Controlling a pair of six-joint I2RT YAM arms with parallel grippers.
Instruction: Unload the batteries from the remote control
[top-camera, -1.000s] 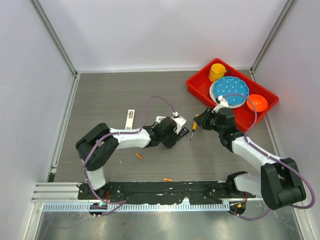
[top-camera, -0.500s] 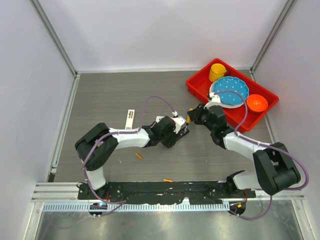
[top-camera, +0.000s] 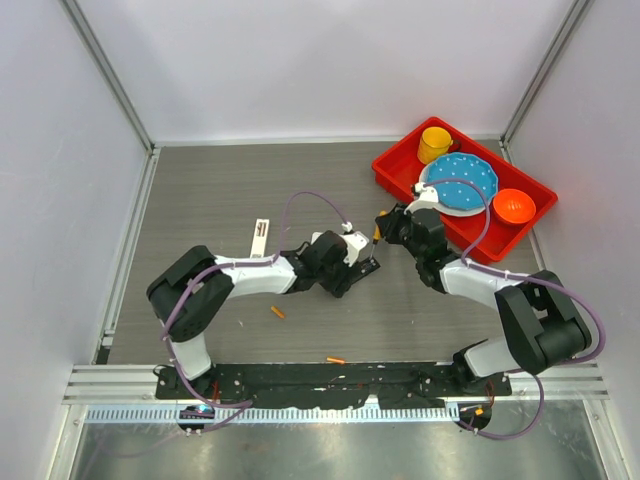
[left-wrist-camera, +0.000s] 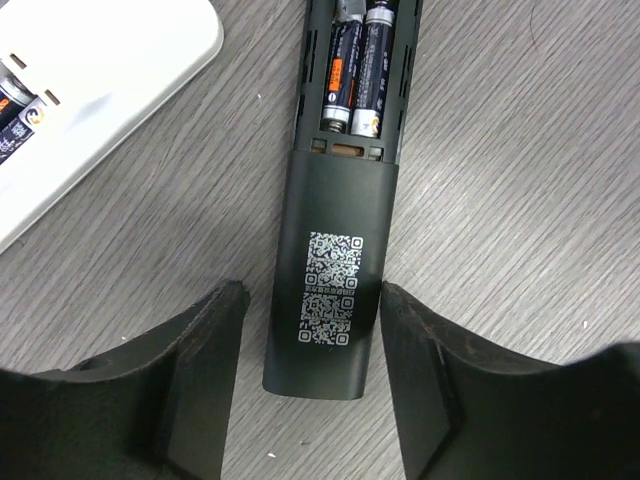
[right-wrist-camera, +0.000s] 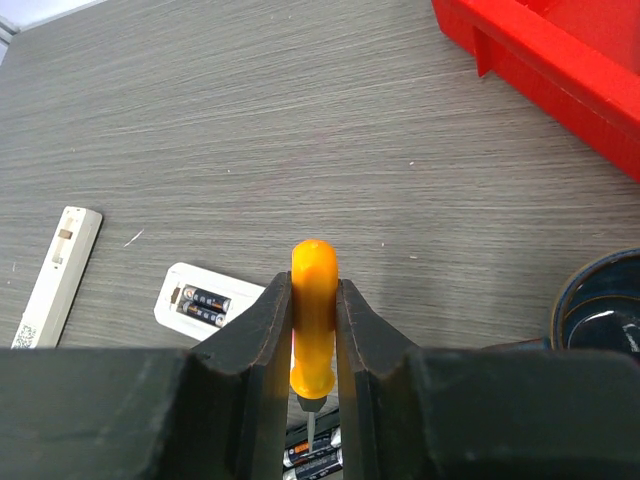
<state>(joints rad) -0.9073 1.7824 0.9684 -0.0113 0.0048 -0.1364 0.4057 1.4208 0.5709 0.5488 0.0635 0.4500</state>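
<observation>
The black remote control (left-wrist-camera: 335, 260) lies back up on the grey table, its compartment uncovered with two dark batteries (left-wrist-camera: 355, 70) inside. My left gripper (left-wrist-camera: 312, 295) is open, its fingers on either side of the remote's lower end, with a gap showing on the left. Over the same remote my right gripper (right-wrist-camera: 314, 288) is shut on an orange-handled screwdriver (right-wrist-camera: 314, 320), tip pointing down at those batteries (right-wrist-camera: 315, 455). A white remote (right-wrist-camera: 205, 298) beside it also shows two dark batteries. Two loose orange batteries (top-camera: 277, 312) (top-camera: 336, 359) lie on the table nearer the arm bases.
A second white remote lies left of the other remotes. A red tray (top-camera: 395, 170) at the back right holds a yellow cup (top-camera: 435, 143), a blue plate (top-camera: 460, 180) and an orange bowl (top-camera: 513, 206). White walls enclose the table.
My right gripper has carried the screwdriver left, from beside the tray to above the black remote. The left gripper's jaws have widened around the remote.
</observation>
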